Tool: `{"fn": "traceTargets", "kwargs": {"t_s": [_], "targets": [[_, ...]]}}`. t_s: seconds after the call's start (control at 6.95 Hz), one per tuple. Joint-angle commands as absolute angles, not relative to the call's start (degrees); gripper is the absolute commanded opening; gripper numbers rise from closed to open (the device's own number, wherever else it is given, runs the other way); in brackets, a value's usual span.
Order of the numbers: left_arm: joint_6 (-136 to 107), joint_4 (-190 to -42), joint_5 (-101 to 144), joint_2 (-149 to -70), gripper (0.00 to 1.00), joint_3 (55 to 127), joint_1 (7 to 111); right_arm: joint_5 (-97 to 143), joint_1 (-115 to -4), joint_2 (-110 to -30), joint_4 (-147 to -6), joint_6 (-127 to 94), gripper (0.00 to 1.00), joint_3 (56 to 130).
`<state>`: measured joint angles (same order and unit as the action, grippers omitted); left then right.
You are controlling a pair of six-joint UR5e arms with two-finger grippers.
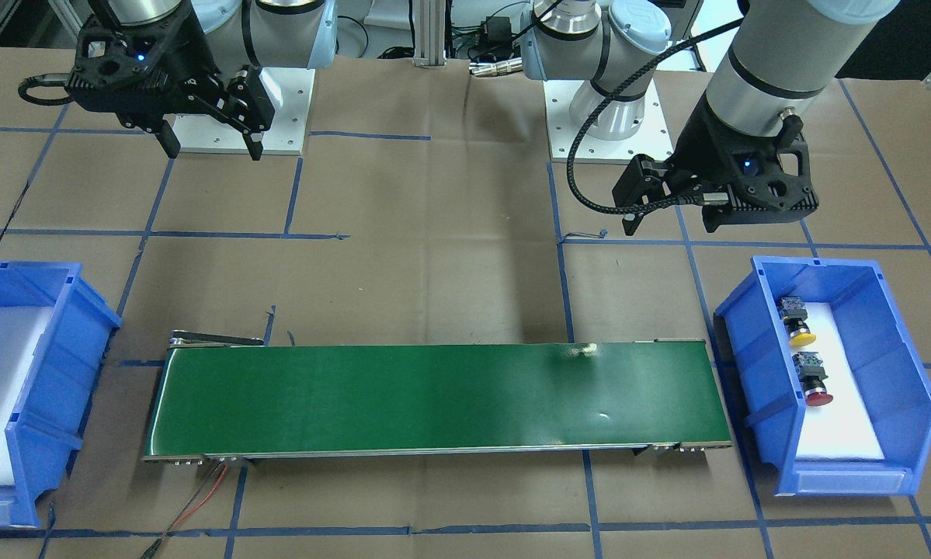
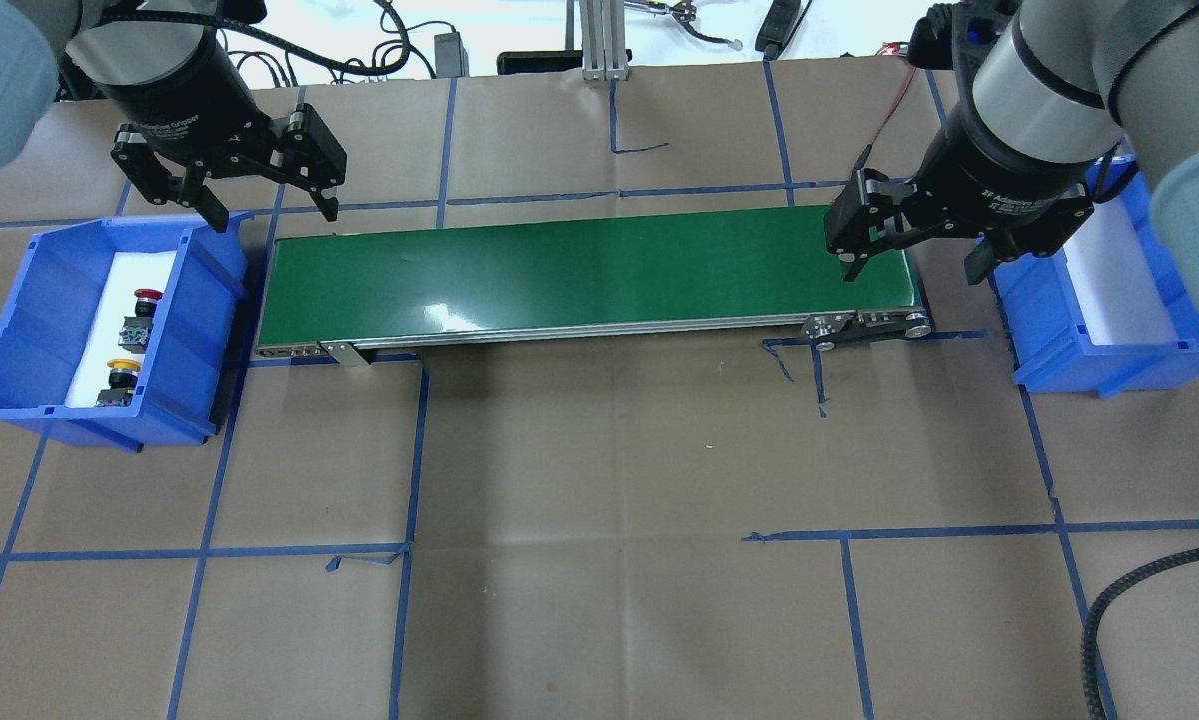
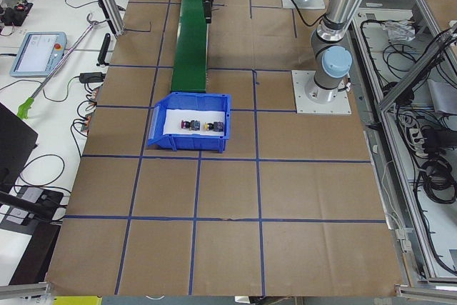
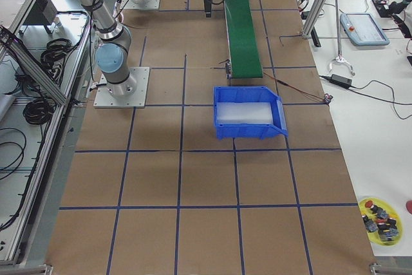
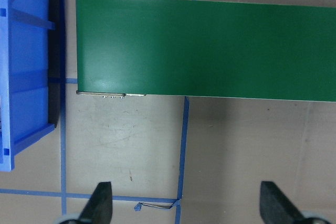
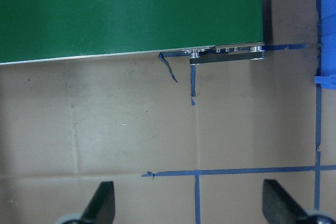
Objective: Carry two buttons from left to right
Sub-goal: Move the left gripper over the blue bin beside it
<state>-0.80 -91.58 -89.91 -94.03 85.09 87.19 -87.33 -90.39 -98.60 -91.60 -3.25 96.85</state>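
Two buttons lie in the blue bin [image 2: 19,330] on my left side: the red-capped button [image 2: 145,296] and the yellow-capped button [image 2: 124,368]. In the front-facing view the yellow button [image 1: 801,337] and the red button [image 1: 819,398] rest on the bin's white liner. My left gripper [image 2: 274,215] hovers open and empty over the table beside that bin, near the belt's left end. My right gripper [image 2: 911,272] hovers open and empty over the table beside the belt's right end. The left wrist view shows open fingertips [image 5: 101,203] with bare table between them.
A green conveyor belt [image 2: 589,275] runs between the two bins. The blue bin on my right [image 2: 1099,345] holds only a white liner. Red and black wires [image 1: 201,497] trail from the belt's right end. A yellow dish of parts [image 4: 380,220] sits on a side table.
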Motion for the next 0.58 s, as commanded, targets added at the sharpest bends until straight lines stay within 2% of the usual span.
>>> {"fn": "traceTargets", "kwargs": {"t_s": [0.0,0.43], "targets": [[-0.79,-91.58,-89.91,-94.13,0.99,84.99,87.19,-87.28,-90.44,-98.18,-91.5,-3.25,1.0,96.94],[-0.62,-91.58,-90.0,-93.96,0.99,85.25,87.19,-87.36,-90.79,-97.83,-92.02,-3.25,1.0,96.86]]}}
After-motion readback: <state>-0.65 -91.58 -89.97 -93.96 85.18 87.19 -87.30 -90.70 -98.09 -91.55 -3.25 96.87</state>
